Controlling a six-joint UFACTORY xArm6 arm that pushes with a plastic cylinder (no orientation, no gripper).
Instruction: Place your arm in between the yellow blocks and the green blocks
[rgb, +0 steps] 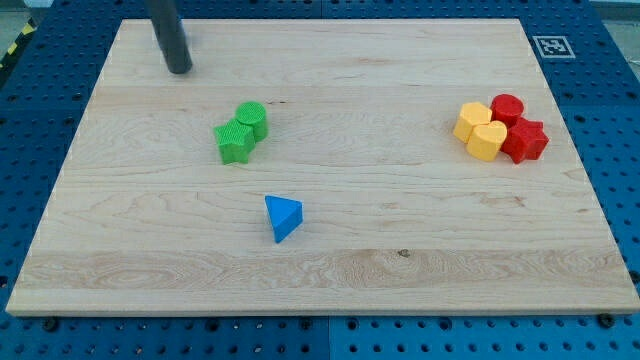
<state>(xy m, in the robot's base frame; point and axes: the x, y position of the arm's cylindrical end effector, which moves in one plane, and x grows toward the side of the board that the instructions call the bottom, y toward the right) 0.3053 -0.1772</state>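
My tip (179, 70) rests on the wooden board near the view's top left. Two green blocks sit touching, below and to the right of the tip: a green cylinder (252, 119) and a green star-shaped block (235, 142). Two yellow blocks sit touching far off at the view's right: a yellow block (472, 121) and a yellow heart-like block (487, 140). The tip is to the left of the green blocks, not between the green and yellow pairs.
A red cylinder (507, 108) and a red star-shaped block (526, 140) touch the yellow blocks on their right side. A blue triangular block (282, 217) lies below the green blocks. The board (400, 250) ends near the tip at the top.
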